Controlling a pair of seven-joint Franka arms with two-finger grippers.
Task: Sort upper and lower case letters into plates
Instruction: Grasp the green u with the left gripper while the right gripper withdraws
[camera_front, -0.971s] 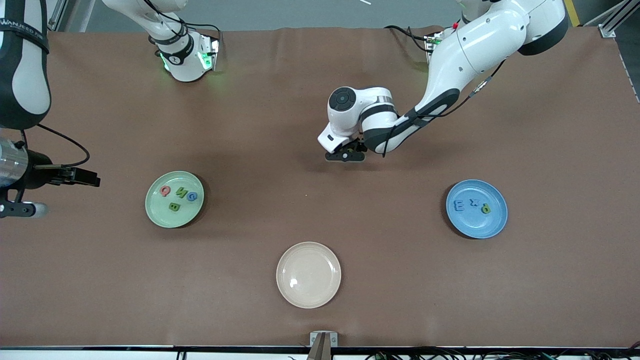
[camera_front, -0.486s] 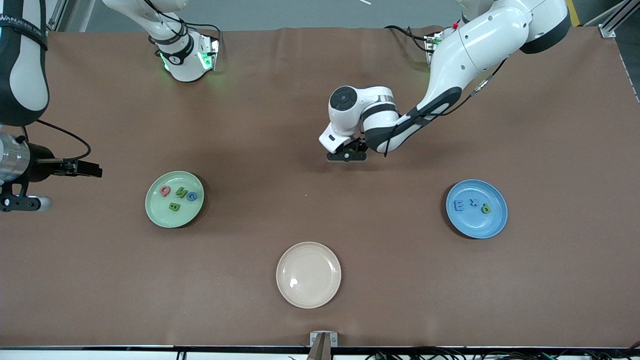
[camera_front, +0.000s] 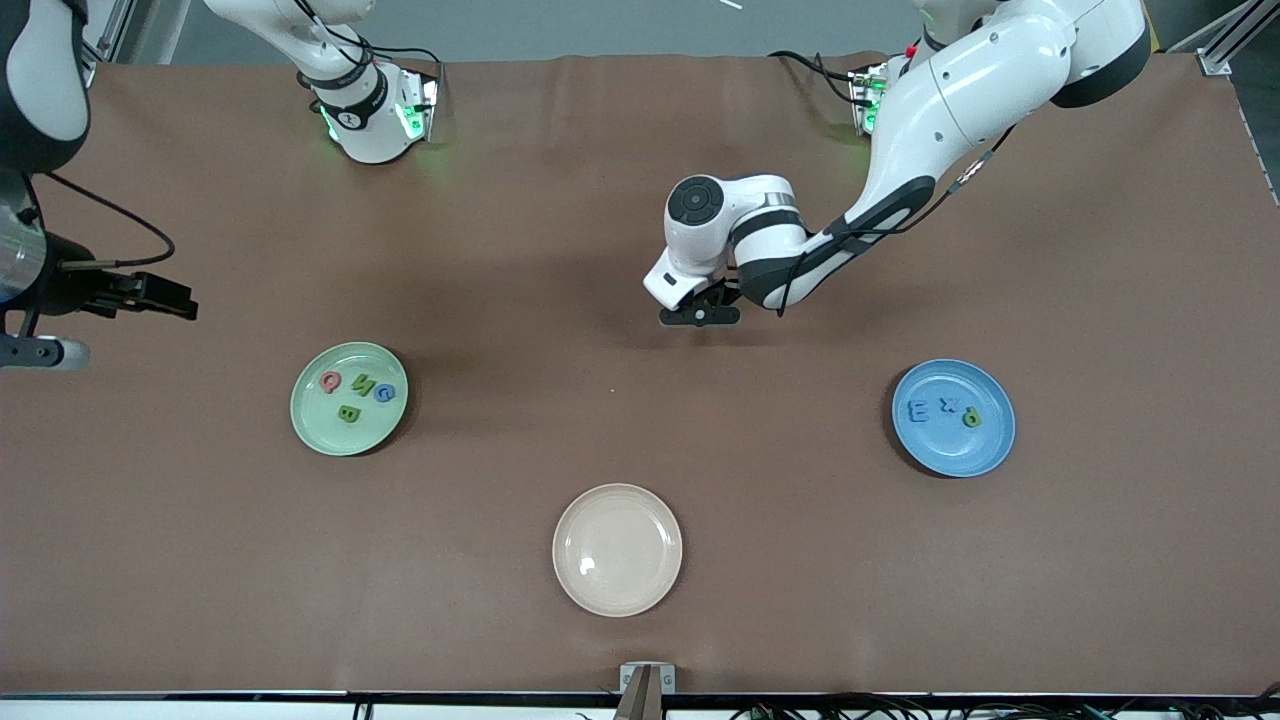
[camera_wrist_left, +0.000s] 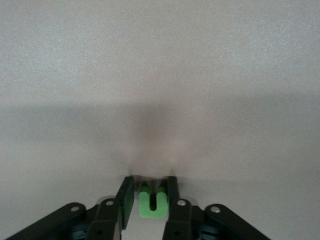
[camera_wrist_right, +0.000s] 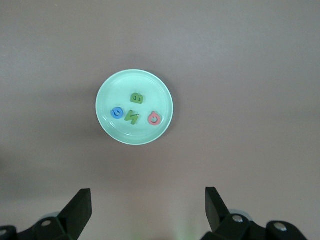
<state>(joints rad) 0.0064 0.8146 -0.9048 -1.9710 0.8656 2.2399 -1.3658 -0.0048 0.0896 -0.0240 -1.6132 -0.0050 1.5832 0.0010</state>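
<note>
Nearest the front camera we have the round cream-beige plate (camera_front: 617, 549), bare on the brown bench (camera_front: 640, 620); we judge it the emptied source dish, since no letters lie in it.

Next up the bench sit the two sorting plates, well apart. The round pale mint green plate (camera_front: 349, 398) lies toward the right arm's end and carries four small foam letters: a pink one (camera_front: 330, 381), a green one (camera_front: 362, 386), a blue one (camera_front: 385, 393) and an olive-green one (camera_front: 349, 413). The round medium blue plate (camera_front: 953, 417) lies toward the left arm's end with three letters: a blue block letter (camera_front: 916, 409), a small blue one (camera_front: 950, 405) and a green one (camera_front: 971, 418).

Farther up, the left hand (camera_front: 699, 314) hangs over bare bench, between the two plates. Its wrist view shows the left hand (camera_wrist_left: 149, 197) closing on a bright green U-shaped foam letter (camera_wrist_left: 152, 204), which sits between its fingers but is not yet gripped. We reckon this is the last piece, and the plate it belongs in depends on its case, which we cannot tell.

The right hand (camera_front: 165, 296) waits over the bench edge at the right arm's end, fingers spread wide apart and empty in its wrist view (camera_wrist_right: 147, 210), which takes in the mint plate.
</note>
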